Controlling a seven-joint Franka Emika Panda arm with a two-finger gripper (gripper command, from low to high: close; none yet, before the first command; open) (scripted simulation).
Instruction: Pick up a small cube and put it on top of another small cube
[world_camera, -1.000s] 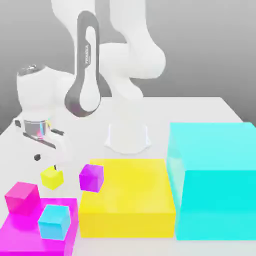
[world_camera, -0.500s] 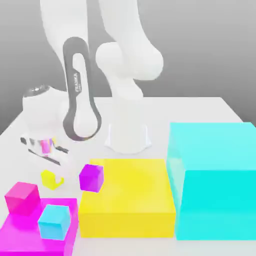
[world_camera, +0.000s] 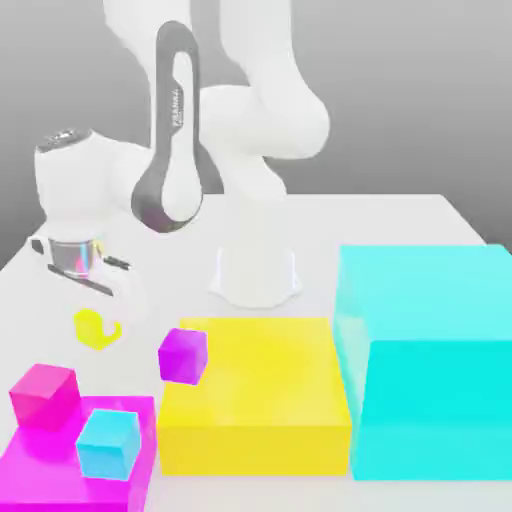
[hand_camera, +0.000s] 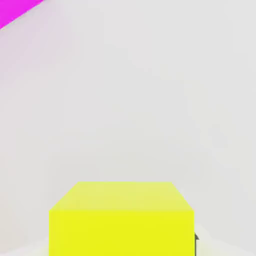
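The small cube (world_camera: 95, 328), tiny and bright yellow, hangs a little above the white table near the exterior view's left edge. My gripper (world_camera: 101, 316) reaches down from the white hand onto it and is shut on it. In the hand view the same yellow cube (hand_camera: 121, 220) sits close between the fingers, over bare table. Other small cubes lie nearby: a purple cube (world_camera: 183, 355) leaning at the big yellow block's corner, a magenta cube (world_camera: 43, 395), and a cyan cube (world_camera: 108, 443) resting on a flat magenta block (world_camera: 40, 475).
A big flat yellow block (world_camera: 255, 395) fills the front middle and a tall cyan block (world_camera: 430, 360) stands at the exterior view's right. The arm's white base (world_camera: 255, 275) is behind them. A magenta corner (hand_camera: 15, 10) shows in the hand view.
The gripper went down around the yellow cube, shut on it, and has risen with it. The cube now sits higher and slightly further left than a second ago.
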